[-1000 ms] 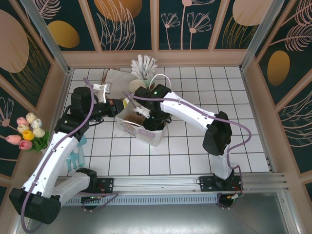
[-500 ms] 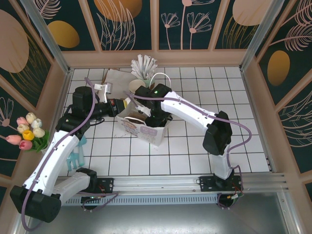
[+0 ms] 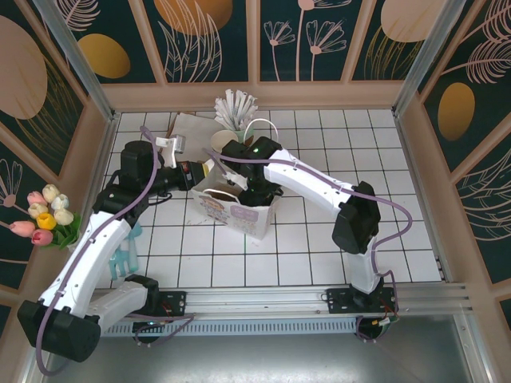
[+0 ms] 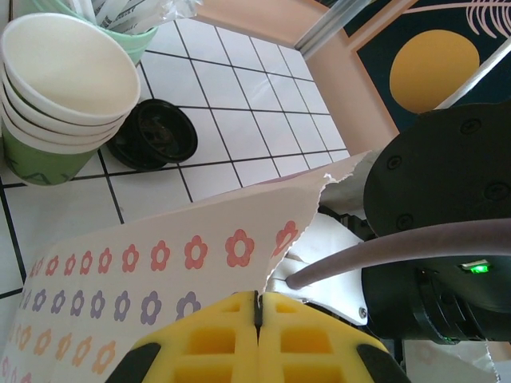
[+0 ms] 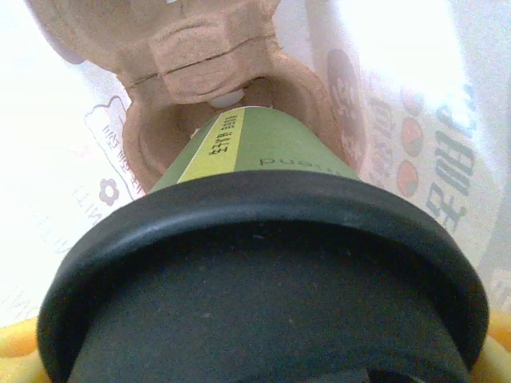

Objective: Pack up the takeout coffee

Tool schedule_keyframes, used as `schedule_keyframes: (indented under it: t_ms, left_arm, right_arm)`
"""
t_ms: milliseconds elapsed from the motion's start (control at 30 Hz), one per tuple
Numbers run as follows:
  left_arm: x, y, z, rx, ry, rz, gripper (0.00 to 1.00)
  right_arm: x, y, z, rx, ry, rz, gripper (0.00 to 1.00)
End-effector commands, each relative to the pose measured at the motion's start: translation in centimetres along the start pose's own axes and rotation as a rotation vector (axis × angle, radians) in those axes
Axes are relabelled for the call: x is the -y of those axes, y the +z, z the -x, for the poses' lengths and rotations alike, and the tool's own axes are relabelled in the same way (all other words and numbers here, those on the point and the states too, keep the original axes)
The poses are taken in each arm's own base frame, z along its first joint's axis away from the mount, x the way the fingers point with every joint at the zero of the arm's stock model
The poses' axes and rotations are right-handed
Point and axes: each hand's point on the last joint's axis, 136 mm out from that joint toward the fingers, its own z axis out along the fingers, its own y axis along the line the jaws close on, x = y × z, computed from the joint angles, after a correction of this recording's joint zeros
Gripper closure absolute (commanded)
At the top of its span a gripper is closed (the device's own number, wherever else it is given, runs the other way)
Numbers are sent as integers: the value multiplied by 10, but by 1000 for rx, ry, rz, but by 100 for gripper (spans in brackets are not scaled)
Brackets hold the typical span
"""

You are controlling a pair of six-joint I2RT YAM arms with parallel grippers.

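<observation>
The takeout coffee [image 5: 263, 263], a green paper cup with a black lid, hangs lid-first before the right wrist camera. My right gripper [image 3: 254, 194] is shut on it, yellow fingertips [image 5: 14, 355] showing at the lid's sides. Cup and gripper are down inside the open white paper bag [image 3: 231, 214]. Below the cup's base lies a brown pulp carrier [image 5: 200, 72] with an empty hole. My left gripper [image 4: 257, 307] is shut on the bag's flower-printed top edge [image 4: 160, 255], at the bag's left side in the top view.
A mint holder of white-wrapped straws [image 3: 234, 112] stands behind the bag. A stack of green cups [image 4: 56, 104] and a loose black lid [image 4: 156, 134] sit beside it. Tulips [image 3: 44, 215] lean at the left wall. Wooden walls enclose the tiled table [image 3: 319, 263].
The bag is still held by the left gripper. The right gripper stays in the bag with the cup.
</observation>
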Motion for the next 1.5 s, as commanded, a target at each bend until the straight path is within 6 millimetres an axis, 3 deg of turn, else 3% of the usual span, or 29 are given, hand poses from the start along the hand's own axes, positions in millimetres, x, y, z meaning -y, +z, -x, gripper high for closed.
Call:
schedule_keyframes:
  t_ms: [0, 767, 1200, 1467]
  left_arm:
    - [1, 1, 1, 1, 18, -3, 100]
    - [4, -3, 0, 10, 25, -8, 100]
    - [3, -1, -1, 4, 27, -11, 100]
    - [2, -1, -1, 2, 28, -11, 100]
  right_arm:
    - [5, -5, 2, 7, -5, -5, 67]
    - [13, -6, 2, 10, 1, -55, 68]
    - [4, 3, 9, 6, -10, 0, 69]
    - [9, 11, 7, -9, 1, 10, 69]
